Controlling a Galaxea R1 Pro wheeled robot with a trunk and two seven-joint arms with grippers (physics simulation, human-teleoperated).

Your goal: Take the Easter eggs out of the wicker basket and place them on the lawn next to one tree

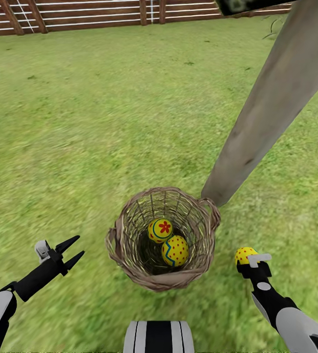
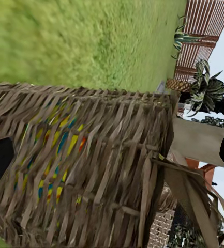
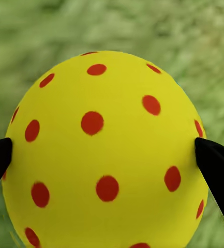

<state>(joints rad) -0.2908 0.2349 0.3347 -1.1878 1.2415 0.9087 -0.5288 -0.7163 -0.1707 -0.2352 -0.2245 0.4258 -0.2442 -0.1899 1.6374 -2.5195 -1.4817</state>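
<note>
- Left gripper (image 1: 74,250): held just left of the wicker basket (image 1: 124,245), fingers spread and nothing between them. In the left wrist view the basket wall (image 2: 91,170) is faced side-on, with egg colours glimpsed through the weave. It is judged to be parked ready for a reach into the basket.
- Wicker basket: stood on the lawn (image 1: 80,122), taken here as the landmark. Its near rim is tipped toward the camera, so the floor of the basket is shadowed and hard to read.
- Flower egg (image 1: 159,230): lain inside the basket, toward the far side, touching its neighbour.
- Second egg in the basket (image 1: 175,250): lain inside, on the near right. Red dots and a blue zigzag line are both seen on it; which pattern belongs to the whole shell cannot be settled.
- Tree (image 1: 271,108): pale trunk rooted just behind and right of the basket, nearly touching its right loop handle. Its crown is cut off by the frame.
- Dotted egg (image 1: 245,255): held just right of the basket, near the trunk foot. Whether it rests on the grass or hangs above it cannot be told.
- Right gripper (image 1: 249,259): closed onto the dotted egg (image 3: 104,150), fingertips (image 3: 215,165) pressed at opposite flanks, judged ready for setting down beside the tree.
</note>
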